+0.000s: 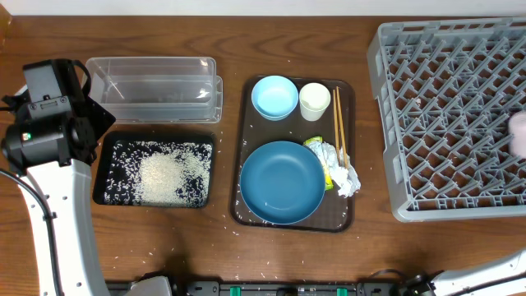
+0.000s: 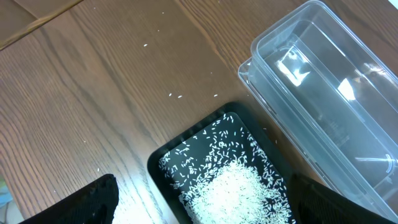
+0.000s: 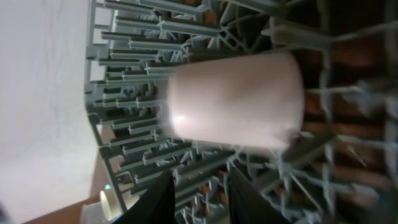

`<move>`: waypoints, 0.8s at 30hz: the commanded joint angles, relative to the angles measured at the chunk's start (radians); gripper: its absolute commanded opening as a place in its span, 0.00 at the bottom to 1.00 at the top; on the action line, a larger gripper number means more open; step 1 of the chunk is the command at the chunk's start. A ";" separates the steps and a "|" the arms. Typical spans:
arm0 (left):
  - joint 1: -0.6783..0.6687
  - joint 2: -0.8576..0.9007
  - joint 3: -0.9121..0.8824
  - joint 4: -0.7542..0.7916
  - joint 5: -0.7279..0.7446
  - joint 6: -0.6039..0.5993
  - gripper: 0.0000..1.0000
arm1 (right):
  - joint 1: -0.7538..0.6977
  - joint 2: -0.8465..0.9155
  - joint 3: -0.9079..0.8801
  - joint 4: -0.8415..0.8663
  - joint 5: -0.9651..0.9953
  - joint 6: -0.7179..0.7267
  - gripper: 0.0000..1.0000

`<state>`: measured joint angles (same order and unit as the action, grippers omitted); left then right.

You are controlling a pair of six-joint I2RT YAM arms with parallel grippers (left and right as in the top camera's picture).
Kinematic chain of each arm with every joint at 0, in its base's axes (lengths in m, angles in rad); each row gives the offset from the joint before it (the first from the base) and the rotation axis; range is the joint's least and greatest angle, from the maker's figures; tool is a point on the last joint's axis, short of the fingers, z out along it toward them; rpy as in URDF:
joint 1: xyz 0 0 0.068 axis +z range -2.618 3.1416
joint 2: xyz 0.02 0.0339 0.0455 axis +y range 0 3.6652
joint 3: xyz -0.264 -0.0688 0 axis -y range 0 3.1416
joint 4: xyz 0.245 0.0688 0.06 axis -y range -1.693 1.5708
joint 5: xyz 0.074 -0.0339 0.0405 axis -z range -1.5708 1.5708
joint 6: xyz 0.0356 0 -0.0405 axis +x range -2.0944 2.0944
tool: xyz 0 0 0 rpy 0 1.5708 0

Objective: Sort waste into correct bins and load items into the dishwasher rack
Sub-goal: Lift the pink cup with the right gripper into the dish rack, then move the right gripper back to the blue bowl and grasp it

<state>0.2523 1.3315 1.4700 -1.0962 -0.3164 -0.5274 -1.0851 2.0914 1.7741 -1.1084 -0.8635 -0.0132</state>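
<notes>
The grey dishwasher rack (image 1: 452, 115) fills the right side. A pink cup (image 3: 236, 102) lies on its side among the pegs, also showing at the overhead view's right edge (image 1: 519, 131). My right gripper (image 3: 200, 183) is just behind it, jaws apart, holding nothing. The brown tray carries the dark-blue dish (image 1: 282, 181), light-blue bowl (image 1: 274, 96), cream cup (image 1: 315, 101), chopsticks (image 1: 339, 123), crumpled napkin (image 1: 346, 178) and yellow-green wrapper (image 1: 316, 145). My left gripper (image 2: 211, 208) hangs wide open above the black bin (image 2: 163, 163) with its rice (image 2: 233, 190), beside the clear tub (image 2: 323, 106).
The brown serving tray (image 1: 243, 123) sits mid-table between the bins and the rack. Stray rice grains (image 1: 246, 215) lie on the wood around the trays. The left arm (image 1: 49, 123) stands at the table's left edge. The right arm (image 1: 493, 275) enters from the bottom right.
</notes>
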 commanded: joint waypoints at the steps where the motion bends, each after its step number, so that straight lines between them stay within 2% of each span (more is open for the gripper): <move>1: 0.003 0.007 0.006 -0.003 -0.006 -0.009 0.88 | 0.013 -0.143 0.000 -0.013 0.092 0.075 0.27; 8: 0.003 0.007 0.006 -0.002 -0.006 -0.009 0.89 | 0.082 -0.406 0.000 -0.053 0.146 0.110 0.27; 11: 0.003 0.007 0.006 -0.003 -0.006 -0.009 0.89 | 0.159 -0.507 0.000 -0.072 0.158 0.109 0.29; 12: 0.003 0.007 0.006 -0.003 -0.006 -0.009 0.89 | 0.195 -0.537 0.000 -0.081 0.161 0.109 0.32; 14: 0.003 0.007 0.006 -0.002 -0.006 -0.009 0.88 | 0.274 -0.580 0.000 -0.109 0.160 0.101 0.44; 15: 0.003 0.007 0.006 -0.002 -0.005 -0.009 0.88 | 0.322 -0.597 0.000 -0.126 0.160 0.101 0.53; 16: 0.003 0.007 0.006 -0.003 -0.005 -0.009 0.88 | 0.374 -0.608 -0.001 -0.145 0.160 0.101 0.66; 17: 0.003 0.007 0.006 -0.003 -0.006 -0.009 0.88 | 0.421 -0.613 -0.001 -0.162 0.161 0.096 0.73; 20: 0.003 0.007 0.006 -0.002 -0.006 -0.009 0.88 | 0.592 -0.610 -0.006 -0.214 0.187 0.006 0.71; 24: 0.003 0.007 0.006 -0.002 -0.005 -0.009 0.89 | 0.819 -0.589 -0.057 -0.215 0.426 0.070 0.68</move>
<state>0.2527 1.3327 1.4700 -1.0958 -0.3168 -0.5274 -0.3771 1.4845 1.7561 -1.3224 -0.6167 0.0429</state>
